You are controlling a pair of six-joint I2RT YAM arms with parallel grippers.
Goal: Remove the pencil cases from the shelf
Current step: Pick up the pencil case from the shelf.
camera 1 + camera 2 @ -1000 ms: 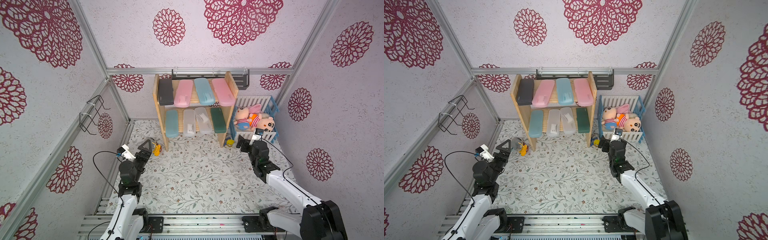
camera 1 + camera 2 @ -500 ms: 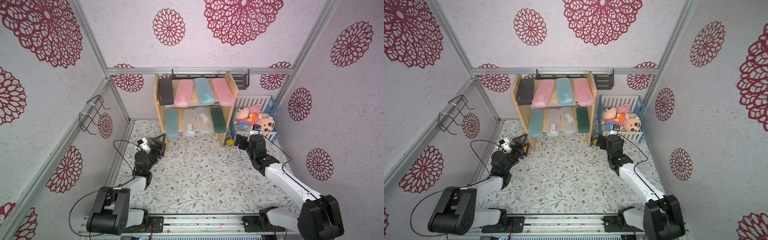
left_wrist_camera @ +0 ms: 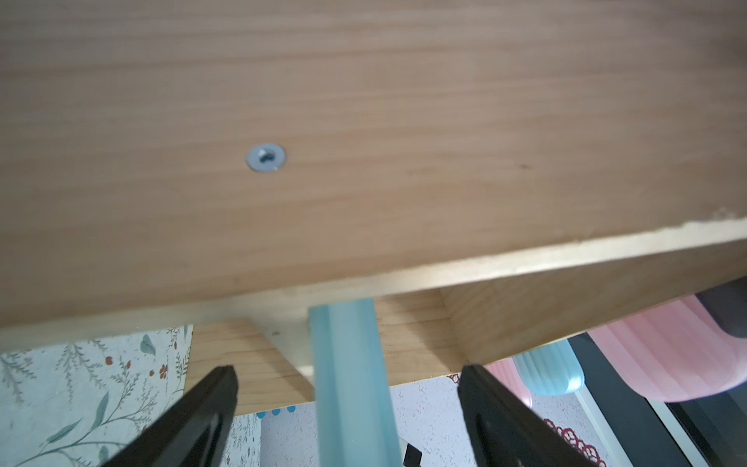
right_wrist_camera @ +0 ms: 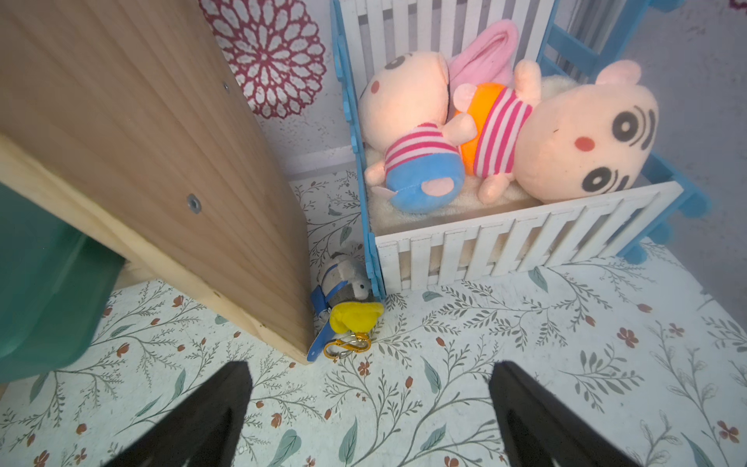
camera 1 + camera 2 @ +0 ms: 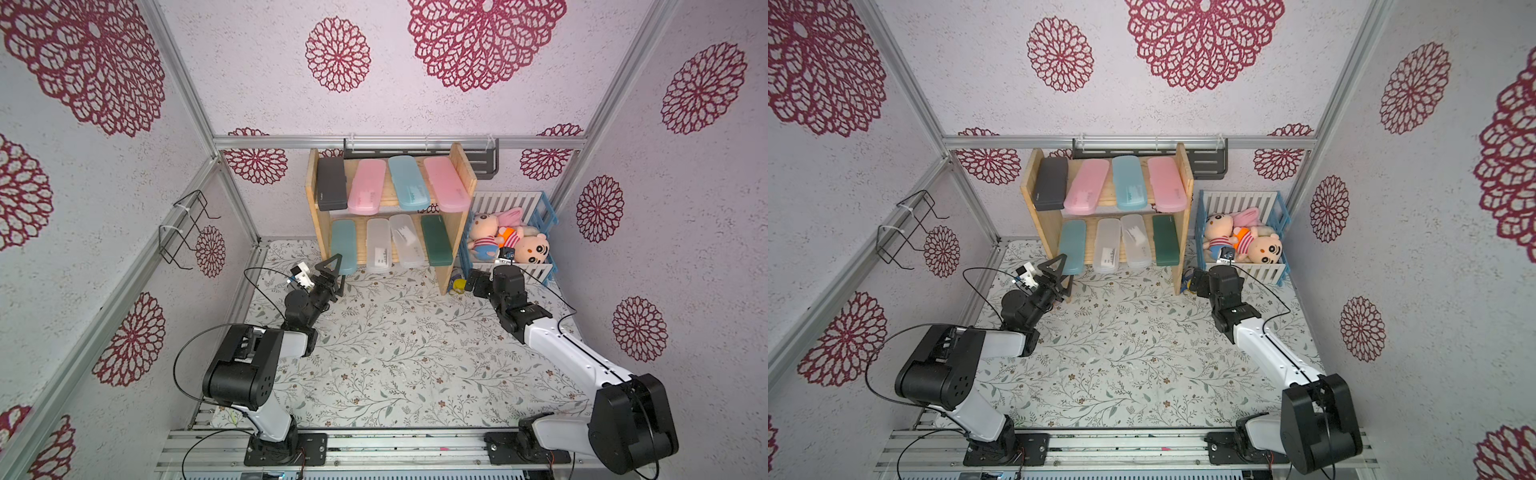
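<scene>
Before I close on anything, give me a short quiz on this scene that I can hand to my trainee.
1. How many pencil cases lie on the upper board of the shelf?
2. True or false: the right end effector is shut on a pencil case.
3. In the left wrist view, which colour of case shows between the open fingers of the left end effector? A pink, B teal, C black.
Key: 1 four; 2 false, it is open and empty; 3 B, the teal case.
</scene>
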